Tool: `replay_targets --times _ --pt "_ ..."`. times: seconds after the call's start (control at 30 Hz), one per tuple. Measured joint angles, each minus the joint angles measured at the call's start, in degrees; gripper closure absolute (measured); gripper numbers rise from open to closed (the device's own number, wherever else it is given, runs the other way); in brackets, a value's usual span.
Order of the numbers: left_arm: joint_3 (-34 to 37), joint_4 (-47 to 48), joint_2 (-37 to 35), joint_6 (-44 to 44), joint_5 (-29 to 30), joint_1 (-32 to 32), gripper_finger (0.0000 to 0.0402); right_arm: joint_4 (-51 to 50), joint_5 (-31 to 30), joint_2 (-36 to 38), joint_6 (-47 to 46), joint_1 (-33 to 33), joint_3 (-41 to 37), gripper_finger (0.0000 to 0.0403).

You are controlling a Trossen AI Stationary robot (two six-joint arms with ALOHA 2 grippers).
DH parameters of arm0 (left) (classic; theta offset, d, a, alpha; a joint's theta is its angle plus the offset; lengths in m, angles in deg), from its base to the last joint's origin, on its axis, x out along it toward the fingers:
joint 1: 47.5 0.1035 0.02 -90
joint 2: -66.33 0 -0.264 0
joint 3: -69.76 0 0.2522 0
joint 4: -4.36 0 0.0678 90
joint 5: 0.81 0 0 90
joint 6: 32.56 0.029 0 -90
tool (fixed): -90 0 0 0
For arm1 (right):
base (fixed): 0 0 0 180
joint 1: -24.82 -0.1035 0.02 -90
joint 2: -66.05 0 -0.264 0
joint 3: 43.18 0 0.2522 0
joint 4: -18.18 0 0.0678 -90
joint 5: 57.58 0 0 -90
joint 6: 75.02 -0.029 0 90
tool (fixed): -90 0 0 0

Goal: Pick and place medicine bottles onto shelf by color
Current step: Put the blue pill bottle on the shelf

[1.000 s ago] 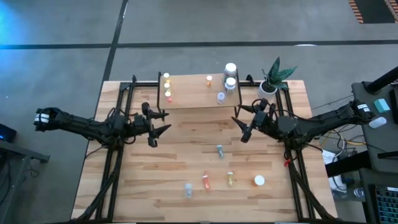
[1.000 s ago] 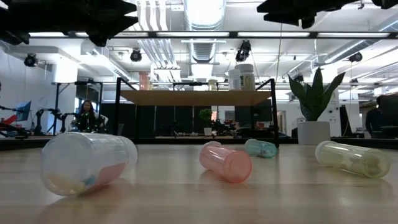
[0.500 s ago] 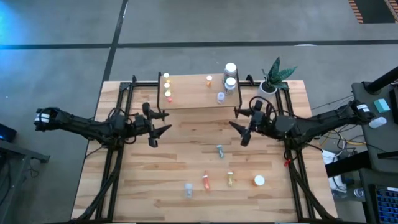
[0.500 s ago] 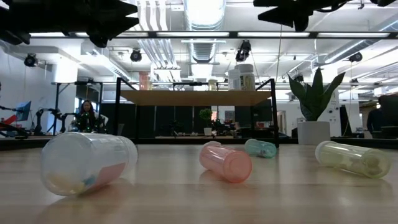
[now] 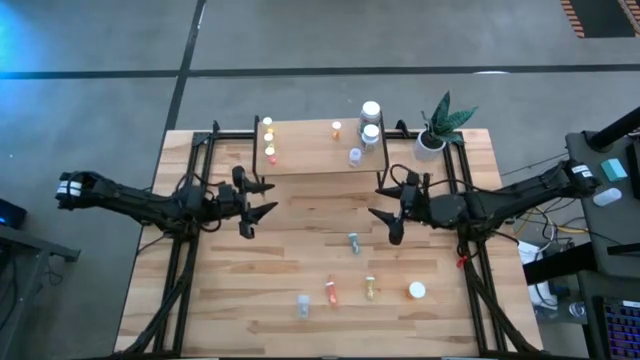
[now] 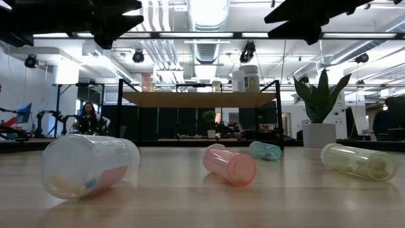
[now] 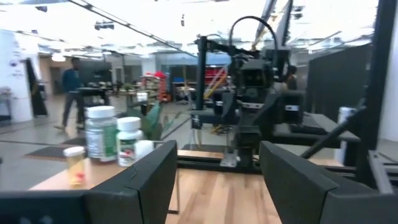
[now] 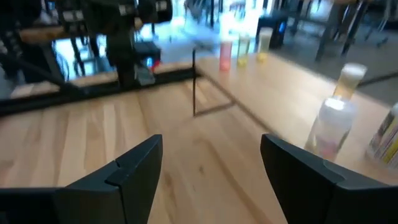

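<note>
High view: the shelf is seen at the upper centre of the desk, already partly stocked. Three small orange, yellow and pink-red bottles are lined up at its left end, one orange bottle stands at mid-board, and two larger white-capped bottles with a small clear vial are grouped at its right end. The task is judged to be roughly half done.

Five pieces are left on the bare desk in the lower centre of the frame: a bluish vial, a clear bottle, a pink-orange bottle, a yellow bottle and a white-capped one. In the low view at least four are shown lying on their sides.

The left tool is held above the desk at centre left, its fingers apart and nothing between them. The right tool is held at centre right, well above the desk, likewise spread and empty.

A potted plant is stood beside the shelf's right end and could be brushed on a placing approach.
</note>
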Motion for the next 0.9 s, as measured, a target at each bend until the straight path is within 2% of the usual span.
replay_targets --times 0.17,0.3,0.43,0.63,0.9 --pt "0.00 -0.05 1.62 -2.63 -1.78 -0.05 0.0189 -12.50 0.59 -1.38 -4.42 -1.62 5.20 0.0142" --pt "0.00 -1.29 3.32 -2.87 -1.82 -0.05 0.0189 -16.67 0.55 -4.14 -5.17 -2.97 8.27 0.0142" --pt "0.00 -4.77 4.91 -2.99 -3.40 -0.05 0.0189 -17.81 0.56 -7.07 -5.36 -3.45 9.11 0.0142" --pt "0.00 -6.49 6.67 -7.01 -12.05 -0.11 0.0189 -17.63 0.53 -10.23 -9.33 -4.00 10.11 0.0142" --pt "-1.17 -9.81 8.20 -7.33 -11.99 -0.07 0.0189 -18.74 0.53 -9.75 -9.17 -8.61 10.18 0.0142"
